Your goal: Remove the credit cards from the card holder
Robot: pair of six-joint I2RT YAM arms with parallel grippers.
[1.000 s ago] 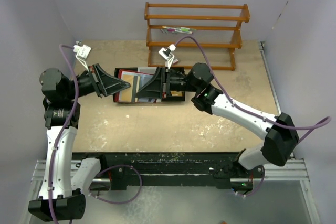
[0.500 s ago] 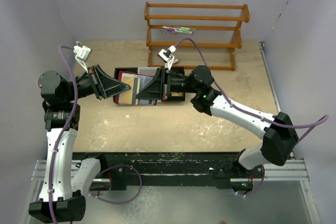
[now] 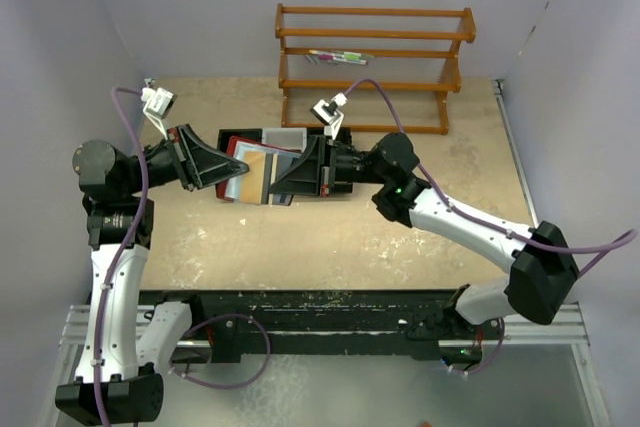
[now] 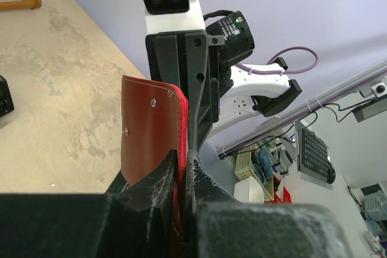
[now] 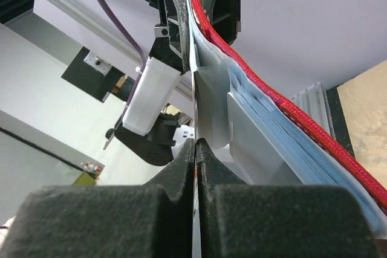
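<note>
At left centre of the overhead view, my left gripper (image 3: 228,169) is clamped on one flap of the card holder (image 3: 238,145), which is held up between the two arms and opens toward the middle of the frame. The red leather-like cover looks soft and will probably flex. I judge the best hold is on its stitched edge, away from the sleeves.

Just right of it, my right gripper (image 3: 275,190) is pinched tight on the thin edge of a credit card (image 5: 195,113) standing out of the clear sleeves (image 5: 266,131). That card should be light, stiff and slick. Such a narrow edge could slip from the pads, and the sleeve may cling to it.

Underneath is a scuffed tan table (image 3: 330,237). A wooden rack (image 3: 375,57) stands at upper centre, and lilac walls close in on both sides.
</note>
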